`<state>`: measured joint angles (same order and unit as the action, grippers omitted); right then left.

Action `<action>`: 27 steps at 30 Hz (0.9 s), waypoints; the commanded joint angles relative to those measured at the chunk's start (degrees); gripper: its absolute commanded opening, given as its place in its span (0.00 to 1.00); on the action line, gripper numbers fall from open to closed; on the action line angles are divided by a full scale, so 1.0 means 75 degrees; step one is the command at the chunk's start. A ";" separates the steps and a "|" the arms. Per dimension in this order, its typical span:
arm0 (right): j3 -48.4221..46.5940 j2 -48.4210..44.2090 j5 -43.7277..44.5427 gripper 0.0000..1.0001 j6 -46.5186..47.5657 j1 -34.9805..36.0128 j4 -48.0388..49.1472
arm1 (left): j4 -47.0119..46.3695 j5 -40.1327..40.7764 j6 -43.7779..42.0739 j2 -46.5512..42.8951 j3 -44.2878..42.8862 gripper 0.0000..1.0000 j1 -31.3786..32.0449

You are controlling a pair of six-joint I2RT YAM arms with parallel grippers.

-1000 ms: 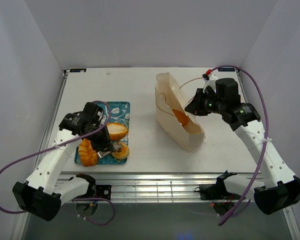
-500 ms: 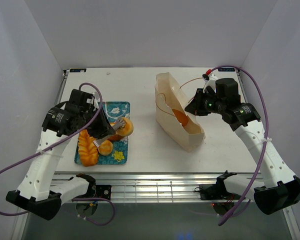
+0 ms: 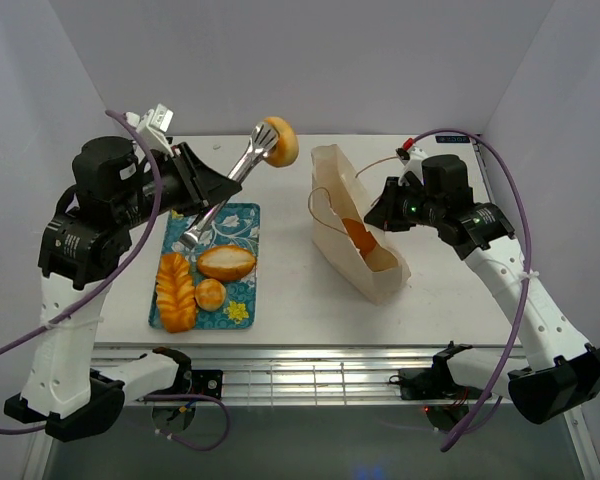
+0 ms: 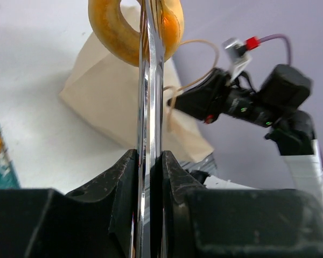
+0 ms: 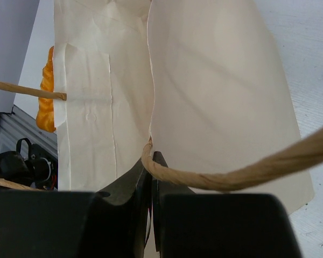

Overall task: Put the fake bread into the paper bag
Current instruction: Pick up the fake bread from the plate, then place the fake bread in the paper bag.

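My left gripper (image 3: 218, 193) is shut on metal tongs (image 3: 242, 168), which pinch a golden ring bagel (image 3: 280, 141) high above the table, left of the paper bag (image 3: 332, 190). In the left wrist view the tongs (image 4: 149, 102) run up between my fingers to the bagel (image 4: 114, 32), with the bag (image 4: 105, 97) behind. My right gripper (image 3: 385, 207) is shut on the bag's rim and holds it open; the right wrist view shows my gripper (image 5: 151, 164) by the cord handle (image 5: 220, 177). One orange pastry (image 3: 360, 236) lies inside the bag.
The teal floral tray (image 3: 238, 215) holds a braided loaf (image 3: 176, 290), an oval roll (image 3: 226, 263) and a small bun (image 3: 210, 294). A metal rack (image 3: 310, 378) runs along the near edge. Grey walls close in the left, back and right sides.
My left arm has risen from the tray and swung up and right, carrying the bagel in the tongs toward the bag. The right arm has barely moved.
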<state>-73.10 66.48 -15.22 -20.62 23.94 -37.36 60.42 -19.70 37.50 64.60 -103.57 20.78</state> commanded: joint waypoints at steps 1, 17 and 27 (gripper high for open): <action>-0.0320 0.0019 0.0236 0.08 -0.0004 0.0147 -0.0092 | -0.2101 -0.0840 0.0449 -0.0012 0.0320 0.00 -0.0028; -0.0425 0.0101 0.0494 0.08 -0.0192 0.0429 0.0048 | -0.4787 -0.2318 0.1739 0.0281 0.2909 0.00 0.0440; -0.0741 0.0125 0.0577 0.08 -0.0180 0.0440 -0.0080 | -0.4577 -0.2412 0.1598 0.0410 0.3379 0.00 0.0535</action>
<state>-75.64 67.55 -11.27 -22.02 26.83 -38.13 27.83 -36.12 49.98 68.55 -78.26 24.51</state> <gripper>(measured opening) 0.078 0.327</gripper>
